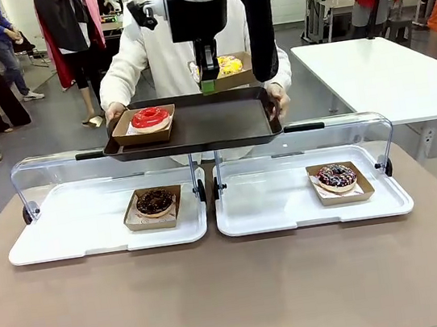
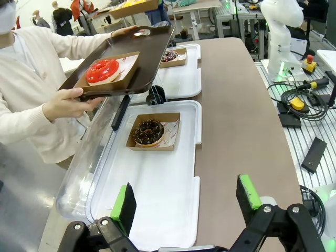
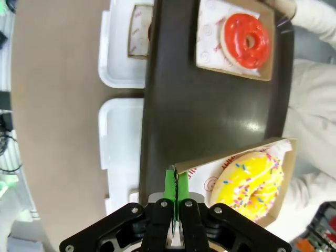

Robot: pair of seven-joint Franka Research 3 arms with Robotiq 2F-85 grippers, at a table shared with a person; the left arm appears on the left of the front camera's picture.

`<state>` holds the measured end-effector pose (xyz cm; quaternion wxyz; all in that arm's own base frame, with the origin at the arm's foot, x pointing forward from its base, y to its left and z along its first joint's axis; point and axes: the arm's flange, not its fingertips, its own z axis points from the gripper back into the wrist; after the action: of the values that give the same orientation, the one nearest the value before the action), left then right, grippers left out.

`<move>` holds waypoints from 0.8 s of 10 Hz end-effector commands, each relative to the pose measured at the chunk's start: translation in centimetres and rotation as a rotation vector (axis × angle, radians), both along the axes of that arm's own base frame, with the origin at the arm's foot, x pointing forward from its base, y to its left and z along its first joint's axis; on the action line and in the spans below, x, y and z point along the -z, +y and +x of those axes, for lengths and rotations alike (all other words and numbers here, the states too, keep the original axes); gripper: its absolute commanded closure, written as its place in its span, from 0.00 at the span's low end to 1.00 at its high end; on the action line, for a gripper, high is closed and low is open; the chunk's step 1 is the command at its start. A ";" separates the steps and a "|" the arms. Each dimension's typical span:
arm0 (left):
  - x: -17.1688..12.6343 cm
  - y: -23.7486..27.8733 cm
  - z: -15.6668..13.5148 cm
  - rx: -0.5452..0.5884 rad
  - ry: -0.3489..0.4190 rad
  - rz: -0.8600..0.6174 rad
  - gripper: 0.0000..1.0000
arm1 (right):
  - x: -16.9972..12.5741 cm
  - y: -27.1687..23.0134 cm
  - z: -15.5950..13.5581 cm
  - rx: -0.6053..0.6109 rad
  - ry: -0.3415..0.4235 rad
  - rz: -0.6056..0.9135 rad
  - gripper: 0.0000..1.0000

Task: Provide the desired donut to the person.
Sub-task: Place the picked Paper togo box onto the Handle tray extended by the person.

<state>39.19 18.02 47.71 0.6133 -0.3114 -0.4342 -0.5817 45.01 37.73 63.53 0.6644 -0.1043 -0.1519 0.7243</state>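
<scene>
Right claw point(image 3: 173, 185): clamped on yellow donut's box point(image 3: 242, 176) edge, above the dark tray point(image 1: 197, 126).
Left claw point(image 2: 186, 202): fingers apart, away from tray.
Red donut point(image 1: 150, 118): on tray, person point(image 2: 31, 89) holding it.

Red donut point(image 1: 150, 117), yellow sprinkled donut point(image 3: 253, 182)

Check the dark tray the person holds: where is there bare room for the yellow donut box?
The dark tray is bare across its middle and right, from the red donut box to the person's hand. Its left end is taken. The right gripper holds the yellow donut box above the right part.
</scene>
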 end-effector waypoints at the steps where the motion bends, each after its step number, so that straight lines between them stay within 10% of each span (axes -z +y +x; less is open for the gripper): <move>1: 0.0 0.0 0.0 -0.011 -0.011 0.002 0.00 | 0.3 -0.2 1.8 -0.011 0.049 0.035 0.99; 8: 0.0 0.0 0.0 -0.011 -0.011 0.002 0.00 | 1.3 -0.3 2.7 0.022 0.049 0.024 0.99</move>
<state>39.19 18.02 47.71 0.6133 -0.3113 -0.4342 -0.5817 47.66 37.46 62.18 0.6767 -0.0800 -0.1431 0.7178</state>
